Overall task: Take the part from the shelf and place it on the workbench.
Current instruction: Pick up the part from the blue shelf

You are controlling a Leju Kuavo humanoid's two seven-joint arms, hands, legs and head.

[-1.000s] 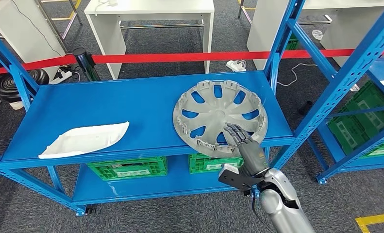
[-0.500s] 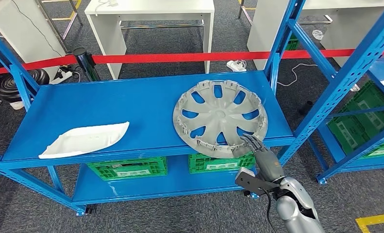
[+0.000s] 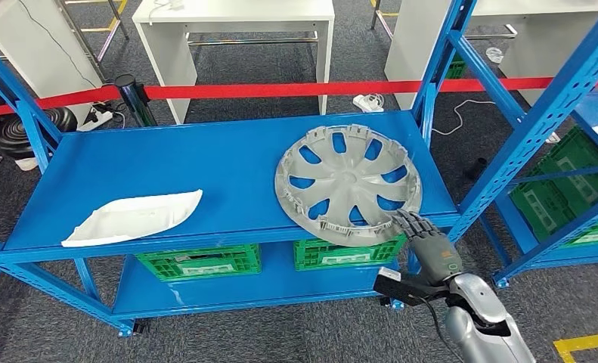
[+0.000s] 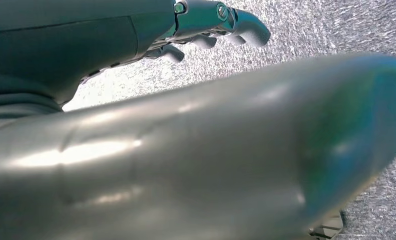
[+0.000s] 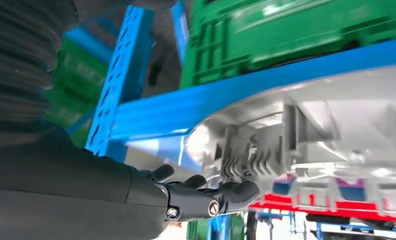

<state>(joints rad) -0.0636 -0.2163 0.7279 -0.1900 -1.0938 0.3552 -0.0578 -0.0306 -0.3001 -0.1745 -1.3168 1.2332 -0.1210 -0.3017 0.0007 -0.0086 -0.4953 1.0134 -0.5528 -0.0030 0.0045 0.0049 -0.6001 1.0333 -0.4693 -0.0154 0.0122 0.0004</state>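
A silver hubcap (image 3: 348, 181) lies face down on the right of the blue shelf board (image 3: 205, 159), its near rim overhanging the front edge. My right hand (image 3: 430, 246) is at that near-right rim, fingers stretched up against it. In the right wrist view the fingertips (image 5: 241, 190) touch the clips of the hubcap's rim (image 5: 336, 125), and nothing is clasped. My left hand (image 4: 221, 20) hangs over grey floor, its fingers slightly bent and holding nothing.
A white curved panel (image 3: 133, 215) lies on the shelf's left. Green crates (image 3: 201, 261) sit on the lower level. A blue upright (image 3: 522, 136) of the neighbouring rack stands close on the right. Red barrier tape (image 3: 280, 89) and white tables (image 3: 235, 15) are behind.
My right hand has slid off the hubcap's face, back and right to its near rim. The hubcap has shifted slightly to the right.
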